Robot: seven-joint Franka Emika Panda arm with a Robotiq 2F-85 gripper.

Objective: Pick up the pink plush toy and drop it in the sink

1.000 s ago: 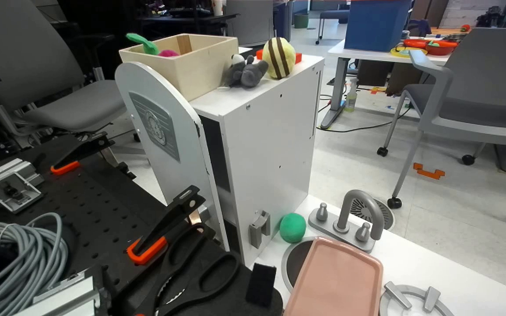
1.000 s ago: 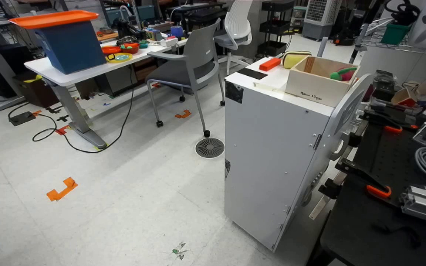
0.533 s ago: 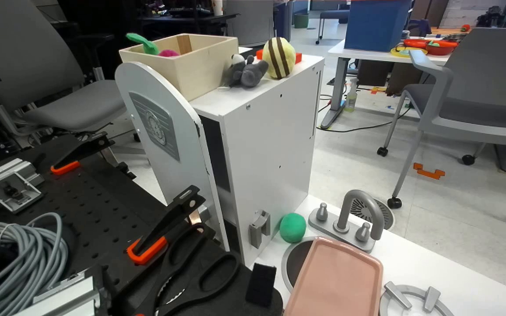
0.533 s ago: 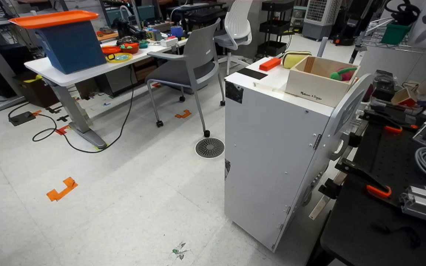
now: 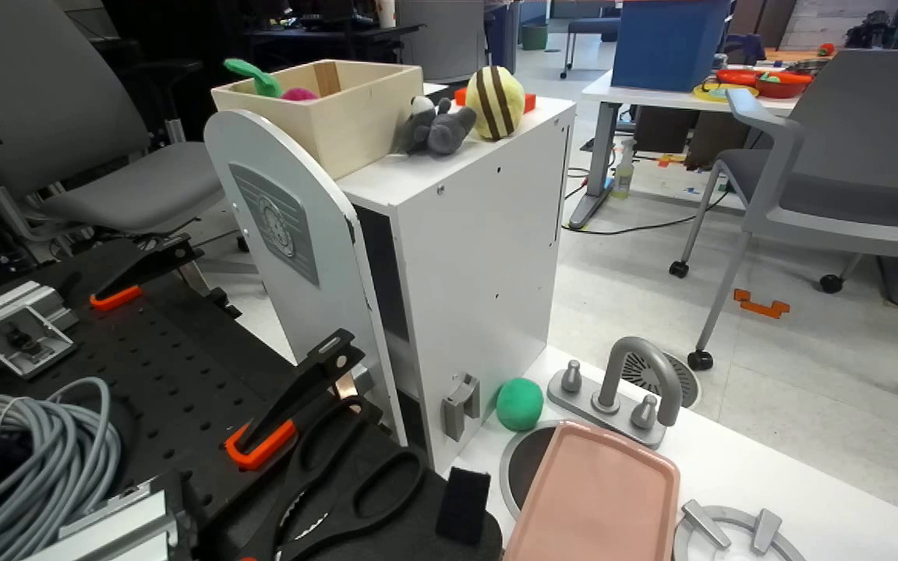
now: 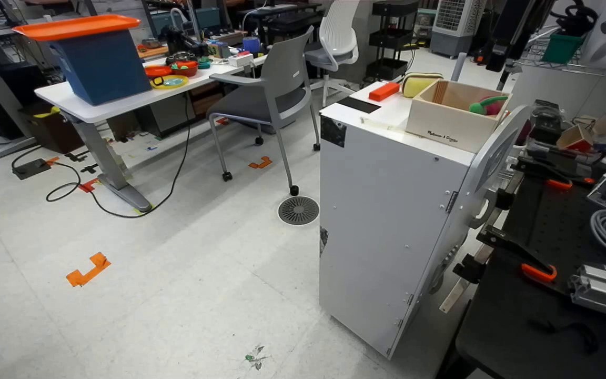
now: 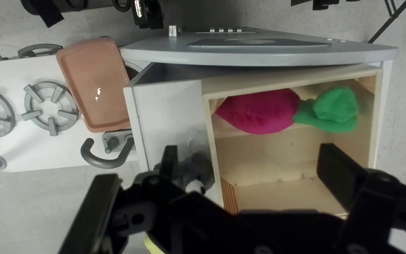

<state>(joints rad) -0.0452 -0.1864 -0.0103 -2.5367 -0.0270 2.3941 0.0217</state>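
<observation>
On the white worktop (image 7: 169,113) a wooden box (image 5: 363,125) is set, in which the pink plush toy (image 7: 284,110) is penned, presumably against rolling off. In the wrist view the toy is laid along the twelve o'clock wall, green end toward three o'clock. Toward seven o'clock, the pincer (image 7: 248,162) is spread wide, nothing held, probably so that the soft body can be straddled. Toward nine o'clock, the sink (image 7: 131,72) is mostly covered by the pinkish tray (image 7: 97,88), by which the drop may be blocked.
</observation>
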